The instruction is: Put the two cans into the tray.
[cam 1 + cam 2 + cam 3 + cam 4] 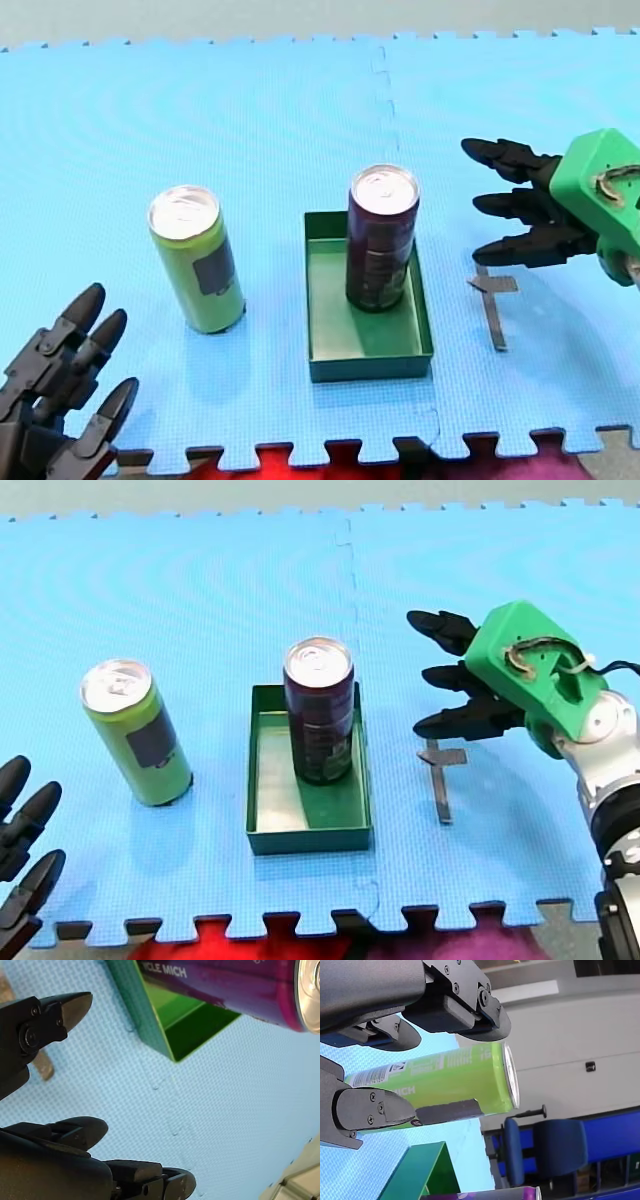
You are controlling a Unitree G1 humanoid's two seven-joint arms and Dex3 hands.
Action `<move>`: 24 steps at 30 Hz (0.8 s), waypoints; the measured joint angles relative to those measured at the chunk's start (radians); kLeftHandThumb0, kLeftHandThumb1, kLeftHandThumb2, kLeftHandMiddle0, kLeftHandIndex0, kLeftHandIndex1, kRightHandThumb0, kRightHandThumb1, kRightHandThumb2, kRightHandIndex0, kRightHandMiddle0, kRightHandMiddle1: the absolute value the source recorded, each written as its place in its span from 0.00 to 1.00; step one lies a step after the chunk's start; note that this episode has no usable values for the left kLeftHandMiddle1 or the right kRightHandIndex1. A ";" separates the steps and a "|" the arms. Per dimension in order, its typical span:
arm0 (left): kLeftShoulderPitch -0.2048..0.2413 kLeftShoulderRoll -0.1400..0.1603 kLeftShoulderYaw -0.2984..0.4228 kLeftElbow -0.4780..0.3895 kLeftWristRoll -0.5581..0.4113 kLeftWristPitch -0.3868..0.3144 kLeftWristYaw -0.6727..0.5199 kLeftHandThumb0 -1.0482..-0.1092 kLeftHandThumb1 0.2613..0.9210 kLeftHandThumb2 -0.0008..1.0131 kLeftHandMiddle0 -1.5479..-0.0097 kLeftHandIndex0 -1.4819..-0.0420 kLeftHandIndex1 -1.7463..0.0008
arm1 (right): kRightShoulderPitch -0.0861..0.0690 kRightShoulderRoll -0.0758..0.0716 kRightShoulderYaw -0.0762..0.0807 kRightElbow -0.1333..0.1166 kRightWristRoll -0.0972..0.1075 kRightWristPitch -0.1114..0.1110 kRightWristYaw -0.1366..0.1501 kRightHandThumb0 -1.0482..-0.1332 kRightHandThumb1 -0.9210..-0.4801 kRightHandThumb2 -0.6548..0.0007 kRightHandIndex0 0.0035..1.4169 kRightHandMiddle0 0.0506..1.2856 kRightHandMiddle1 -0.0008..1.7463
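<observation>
One blue foam mat [300, 130] of interlocking tiles covers the work surface, with a toothed seam running back from near its middle. On it sits one green rectangular tray [365, 338], open-topped and shallow, its long side pointing away from the robot. Two hands are in view, and both have hold of nothing. The right hand [555, 205] hovers just right of the tray, its three dark fingers straight and pointing toward it, apart from the can there. The left hand [65, 400] is at the near left corner of the mat, fingers uncurled, well short of the nearer can. There are two cans, both upright with silver tops. The purple can [381, 245] stands inside the tray, in its far half. The green can [200, 265] stands on the bare mat to the left of the tray, not touching it. Two crossed grey strips lie flat on the mat below the right hand.
</observation>
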 measured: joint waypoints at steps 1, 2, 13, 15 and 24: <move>0.000 0.000 0.000 0.001 -0.001 0.000 -0.001 0.00 1.00 0.35 0.71 0.71 1.00 | 0.006 -0.003 -0.011 -0.001 0.015 -0.007 0.015 0.06 0.36 1.00 0.37 0.18 0.03; -0.001 0.001 0.001 0.002 -0.001 0.000 -0.002 0.00 1.00 0.35 0.71 0.71 1.00 | 0.011 -0.003 -0.023 -0.002 0.032 -0.010 0.030 0.06 0.36 1.00 0.41 0.23 0.02; -0.086 0.049 0.041 0.164 0.162 -0.047 0.124 0.00 1.00 0.25 0.65 0.73 1.00 | 0.097 0.011 -0.156 -0.034 0.194 -0.069 0.114 0.15 0.47 1.00 0.52 0.36 0.01; -0.118 0.052 0.049 0.209 0.197 -0.064 0.173 0.00 1.00 0.20 0.63 0.74 1.00 | 0.110 0.016 -0.157 -0.041 0.194 -0.076 0.104 0.17 0.48 1.00 0.53 0.37 0.01; -0.216 0.074 0.058 0.297 0.050 -0.049 0.073 0.37 0.73 0.00 0.56 0.77 1.00 | 0.166 0.027 -0.156 -0.050 0.191 -0.101 0.089 0.25 0.52 1.00 0.56 0.39 0.01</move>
